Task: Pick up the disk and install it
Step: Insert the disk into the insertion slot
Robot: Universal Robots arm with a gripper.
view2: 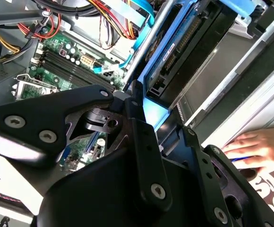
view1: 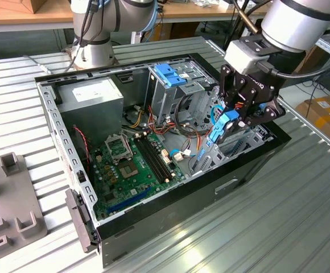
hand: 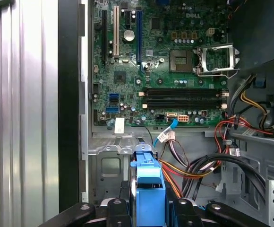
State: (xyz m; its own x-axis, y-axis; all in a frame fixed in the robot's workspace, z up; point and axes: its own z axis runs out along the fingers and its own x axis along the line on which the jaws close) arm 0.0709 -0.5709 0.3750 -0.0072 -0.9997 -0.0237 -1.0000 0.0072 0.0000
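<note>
In the exterior view my gripper hangs over the open computer case, at the case's end toward that view's right. It is shut on the disk, a dark drive in a bright blue caddy. The disk stands steeply on edge, its lower end down inside the case beside the metal drive bay. In the first wrist view the blue caddy sits between my black fingers. The second wrist view shows the disk past the gripper body.
The green motherboard with loose cables fills the case floor. A fixed blue bracket tops the drive cage, and a power supply sits behind. A person's hand rests on the table by the case. A grey fixture lies at the exterior view's left.
</note>
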